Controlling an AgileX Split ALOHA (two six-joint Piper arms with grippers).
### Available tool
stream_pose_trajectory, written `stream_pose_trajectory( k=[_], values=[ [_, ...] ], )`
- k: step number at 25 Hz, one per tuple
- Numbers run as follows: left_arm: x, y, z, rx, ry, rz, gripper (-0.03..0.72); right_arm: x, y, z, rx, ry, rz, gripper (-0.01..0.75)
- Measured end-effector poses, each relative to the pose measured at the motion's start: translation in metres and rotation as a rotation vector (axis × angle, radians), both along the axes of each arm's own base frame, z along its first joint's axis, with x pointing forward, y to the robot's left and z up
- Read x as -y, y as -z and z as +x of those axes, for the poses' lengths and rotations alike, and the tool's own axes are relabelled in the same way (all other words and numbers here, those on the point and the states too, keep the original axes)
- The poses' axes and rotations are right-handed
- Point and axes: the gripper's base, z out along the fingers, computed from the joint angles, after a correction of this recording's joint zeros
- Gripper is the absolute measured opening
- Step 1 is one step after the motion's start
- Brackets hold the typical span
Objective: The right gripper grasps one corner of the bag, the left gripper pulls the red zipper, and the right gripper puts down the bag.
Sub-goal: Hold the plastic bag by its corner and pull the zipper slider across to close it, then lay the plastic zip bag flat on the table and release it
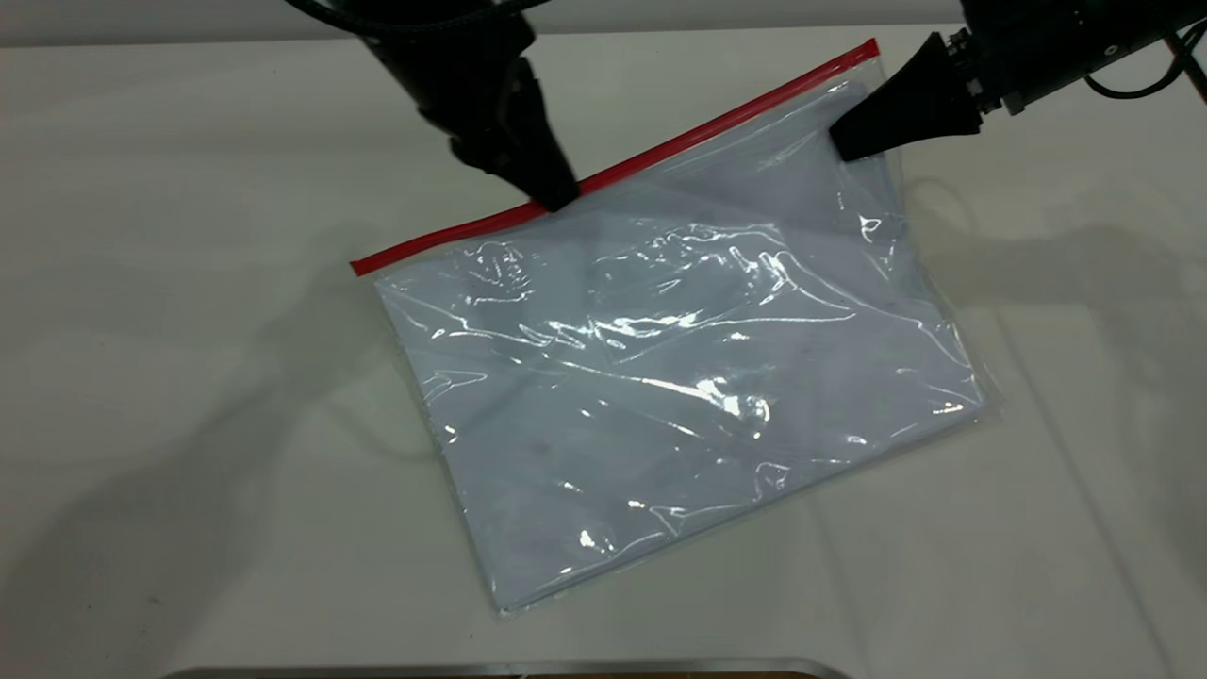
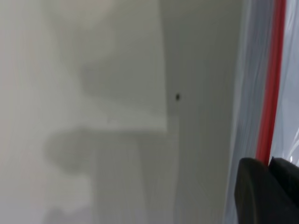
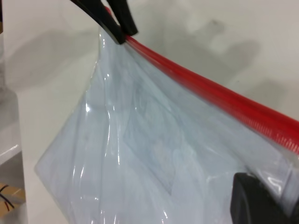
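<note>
Now the bag [image 1: 679, 377] lies slantwise on the white table [image 1: 189, 377], its far corner lifted where the right gripper [image 1: 853, 141] is clamped on the plastic just below the end of the red zipper [image 1: 660, 153]. Partway along that red strip, well apart from the right gripper, the left gripper [image 1: 556, 196] is pinched shut on the zipper, its fingertips [image 3: 122, 32] closed over the red edge. White sheets show through the bag beneath both grippers.

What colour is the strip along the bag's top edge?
Bright red. The strip shows best in the exterior view.
</note>
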Motion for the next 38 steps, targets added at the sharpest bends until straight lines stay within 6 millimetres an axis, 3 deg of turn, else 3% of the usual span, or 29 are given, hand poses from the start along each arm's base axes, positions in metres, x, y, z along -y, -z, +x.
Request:
stream_pose_trajectory(
  k=[14,26,28,30,36,38],
  values=[
    [-0.048,0.007,0.008,-0.07,-0.059,0.196,0.048,0.008,0.0,0.006,0.006,0.079,-0.011,0.033],
    [-0.057,0.008,0.011,-0.049,-0.052,0.234,0.056,0.009,0.0,0.007,0.008,0.092,-0.012,0.063],
    [-0.057,0.008,0.011,-0.045,-0.054,0.234,0.072,0.009,0.0,0.007,0.01,0.097,-0.013,0.112],
    [-0.059,0.008,0.011,-0.042,-0.047,0.244,0.111,0.01,0.001,0.008,0.012,0.106,-0.017,0.209],
    [-0.059,0.007,0.012,-0.049,-0.071,0.239,0.354,0.015,0.0,0.01,0.016,0.142,-0.026,0.573],
    [-0.059,0.001,0.012,-0.044,-0.092,0.236,0.434,0.016,-0.005,0.013,0.027,0.164,-0.042,0.651]
  ],
)
